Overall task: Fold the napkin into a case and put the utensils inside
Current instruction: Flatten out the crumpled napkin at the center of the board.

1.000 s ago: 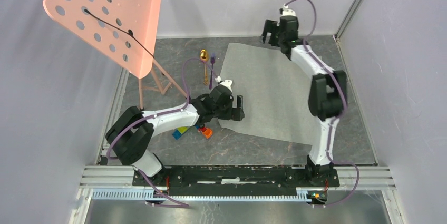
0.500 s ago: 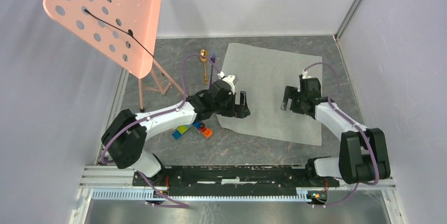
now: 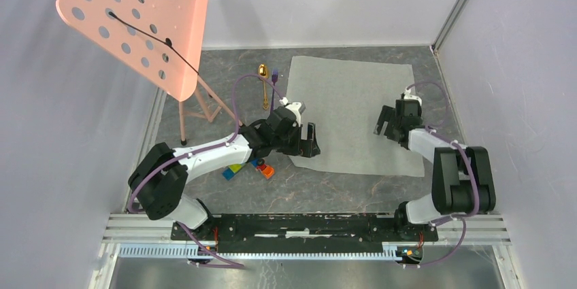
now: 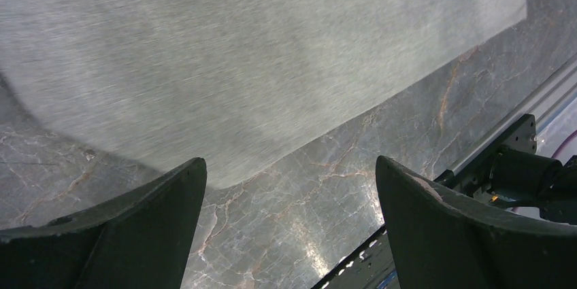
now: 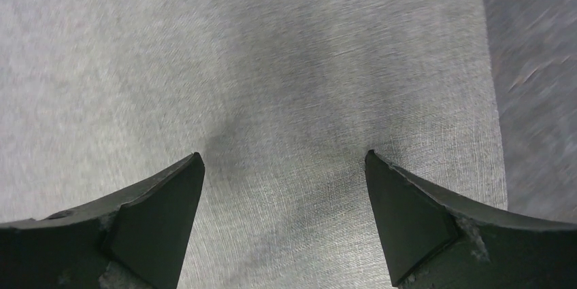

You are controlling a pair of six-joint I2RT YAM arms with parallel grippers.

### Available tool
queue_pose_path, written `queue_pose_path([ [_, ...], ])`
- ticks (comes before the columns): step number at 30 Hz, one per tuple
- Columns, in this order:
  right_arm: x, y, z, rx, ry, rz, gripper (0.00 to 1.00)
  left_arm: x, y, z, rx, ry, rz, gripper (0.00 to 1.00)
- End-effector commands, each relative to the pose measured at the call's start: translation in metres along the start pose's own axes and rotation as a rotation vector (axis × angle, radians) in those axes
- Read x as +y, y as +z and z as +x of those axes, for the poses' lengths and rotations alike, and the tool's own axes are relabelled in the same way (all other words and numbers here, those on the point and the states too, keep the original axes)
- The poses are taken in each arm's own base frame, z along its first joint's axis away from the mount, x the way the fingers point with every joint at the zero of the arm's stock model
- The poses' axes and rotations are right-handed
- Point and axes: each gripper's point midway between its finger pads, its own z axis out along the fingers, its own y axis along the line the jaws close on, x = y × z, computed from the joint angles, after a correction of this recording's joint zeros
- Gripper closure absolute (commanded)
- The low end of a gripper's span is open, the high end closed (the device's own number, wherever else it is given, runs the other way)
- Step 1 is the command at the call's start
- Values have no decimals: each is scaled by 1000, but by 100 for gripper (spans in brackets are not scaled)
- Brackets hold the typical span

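Observation:
The napkin (image 3: pixel 350 109) lies spread out as one flat grey-green sheet on the marbled table, with no fold and no case shape in it. The gold spoon (image 3: pixel 263 83) and purple fork (image 3: pixel 274 88) lie side by side just off its far left corner. My left gripper (image 3: pixel 310 141) is open and empty over the napkin's near left corner; in the left wrist view that gripper (image 4: pixel 288 160) frames the napkin (image 4: pixel 258 51) edge. My right gripper (image 3: pixel 386 124) hangs open over the napkin's right part. In the right wrist view that gripper (image 5: pixel 284 154) has only napkin (image 5: pixel 272 64) beneath it.
Several colourful toy blocks (image 3: pixel 248 166) lie under the left forearm, left of the napkin. A pink perforated stand (image 3: pixel 136 20) on thin legs rises at the far left. Walls close in the table on three sides, and a metal rail (image 3: pixel 306 224) runs along the near edge.
The right arm swung back from the napkin's far edge to its right middle, folding its elbow near. The napkin now lies squarer to the table. The left gripper barely shifted.

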Motion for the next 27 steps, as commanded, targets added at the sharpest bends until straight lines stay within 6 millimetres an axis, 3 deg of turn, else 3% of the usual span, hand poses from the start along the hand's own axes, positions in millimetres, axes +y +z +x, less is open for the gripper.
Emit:
queue_pose_path([
  [1,-34,27,-6,30,47,128,6,-2,-3,-3,-9,17,5,0],
  [3,-42,34,-21,19,33,163,6,1,-1,-2,-8,17,-6,0],
  [6,-13,34,-46,24,-36,24,10,9,-1,-7,-26,10,-40,0],
  [9,22,5,-60,-18,-126,-94,7,10,-12,-19,-88,18,-54,0],
  [11,47,-26,-63,-60,-224,-151,6,-1,-25,-27,-126,37,-6,0],
  [14,87,-61,-37,-56,-367,-288,6,-23,-54,-36,-190,61,113,0],
  [19,150,-103,38,-13,-539,-638,10,-69,-118,-39,-295,173,385,0],
  [23,179,-114,81,15,-710,-698,13,-85,-157,-38,-367,277,490,0],
  [27,200,-117,103,11,-832,-677,21,-90,-178,-38,-413,310,533,0],
])
